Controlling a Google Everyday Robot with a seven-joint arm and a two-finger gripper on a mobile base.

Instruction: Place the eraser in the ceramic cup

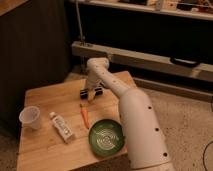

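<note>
The eraser [100, 91] is a small black block on the wooden table [47, 152], near its far edge. Its dark ends show on either side of my gripper [91, 96]. The gripper hangs straight down from the white arm [131, 107] and sits right over the eraser's middle, down at table height. The ceramic cup [30, 118] stands upright near the table's left edge, well to the left of the gripper and nearer the camera. I see nothing inside it.
A white labelled tube [62, 127] lies right of the cup. An orange carrot [85, 116] lies just in front of the gripper. A round green plate [106, 137] sits at the front right, beside the arm's base. A dark wall and a metal rail stand behind the table.
</note>
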